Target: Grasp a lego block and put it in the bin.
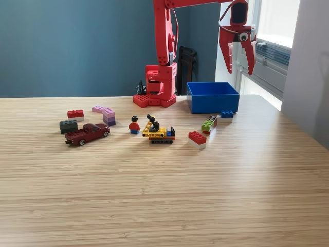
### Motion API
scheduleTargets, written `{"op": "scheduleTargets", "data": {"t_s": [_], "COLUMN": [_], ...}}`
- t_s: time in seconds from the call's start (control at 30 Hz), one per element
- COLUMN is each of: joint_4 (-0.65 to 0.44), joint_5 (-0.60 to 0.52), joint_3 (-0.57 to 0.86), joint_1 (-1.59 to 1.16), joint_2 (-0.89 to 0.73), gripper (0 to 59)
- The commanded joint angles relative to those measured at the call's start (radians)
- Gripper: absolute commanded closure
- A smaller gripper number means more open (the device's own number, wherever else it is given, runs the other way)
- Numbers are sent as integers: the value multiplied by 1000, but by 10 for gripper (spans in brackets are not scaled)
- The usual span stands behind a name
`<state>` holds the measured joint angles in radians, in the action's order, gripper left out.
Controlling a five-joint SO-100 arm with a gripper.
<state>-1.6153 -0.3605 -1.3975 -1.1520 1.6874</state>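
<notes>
Right under our gripper (237, 57), its jaws apart and holding nothing, sits the blue bin (213, 98). Below and ahead lies a blue-topped block (197, 138); we should drop straight over it.

Blue box and small toy bricks on a wooden table

The square bright blue plastic bin (213, 98) sits upright behind a red-and-white lego block (197, 139).

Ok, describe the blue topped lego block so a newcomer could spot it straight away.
Find the blue bin on the table. The blue topped block lies just before its front wall, toward the exterior view's right. It alone is blue over white; its green neighbour sits nearer the camera.
</notes>
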Motion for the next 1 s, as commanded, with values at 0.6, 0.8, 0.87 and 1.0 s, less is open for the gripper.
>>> {"op": "scheduleTargets", "data": {"t_s": [0.6,0.8,0.87,1.0], "joint_4": [-8,-5,-3,-3], "joint_5": [144,201,210,222], "joint_3": [55,55,54,51], "joint_1": [900,991,1011,1039], "joint_2": [84,84,84,84], "gripper": [586,586,586,586]}}
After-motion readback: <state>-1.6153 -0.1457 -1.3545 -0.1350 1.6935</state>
